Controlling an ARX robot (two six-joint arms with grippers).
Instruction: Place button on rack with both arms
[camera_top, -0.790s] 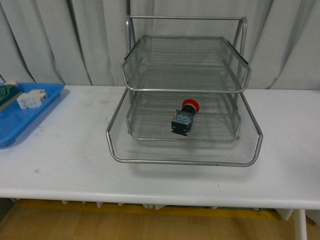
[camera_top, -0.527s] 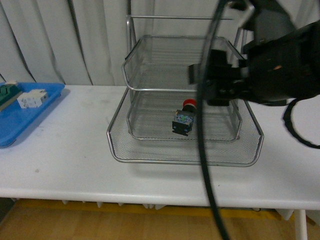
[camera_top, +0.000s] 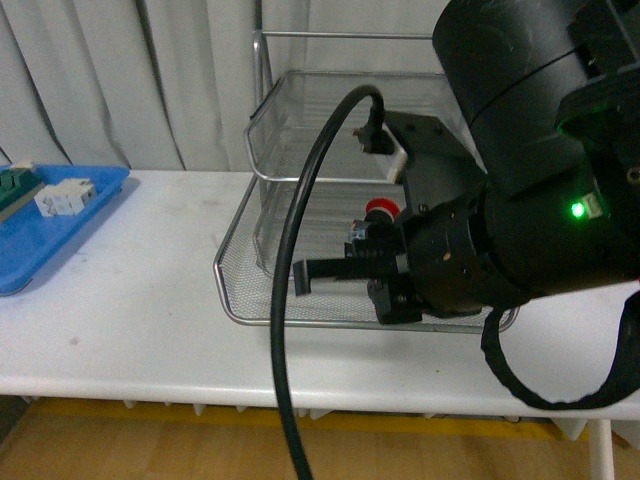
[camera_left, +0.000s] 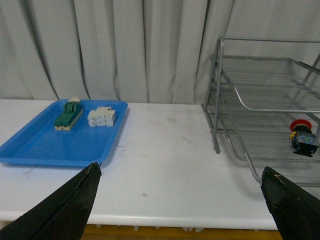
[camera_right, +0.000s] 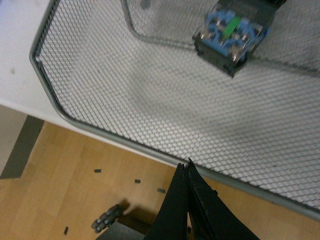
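Button (camera_top: 378, 212) lies in rack (camera_top: 300, 310). Right gripper (camera_right: 187, 167) pinched empty, left gripper (camera_left: 180, 182) spread; probably push the rack back next with the right.

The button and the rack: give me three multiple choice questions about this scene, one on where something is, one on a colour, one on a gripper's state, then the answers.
1. Where is the button?
A. on the blue tray
B. in the rack
C. on bare table

2. What colour is the button's cap?
A. green
B. yellow
C. red

3. How do the right gripper's fingers stand?
A. closed together, holding nothing
B. wide open
C. clamped on the button

Answers: 1 B, it lies on mesh inside the rack, away from the blue tray. 2 C, the left wrist view shows a red cap. 3 A, the right gripper has its fingertips meeting with nothing between.
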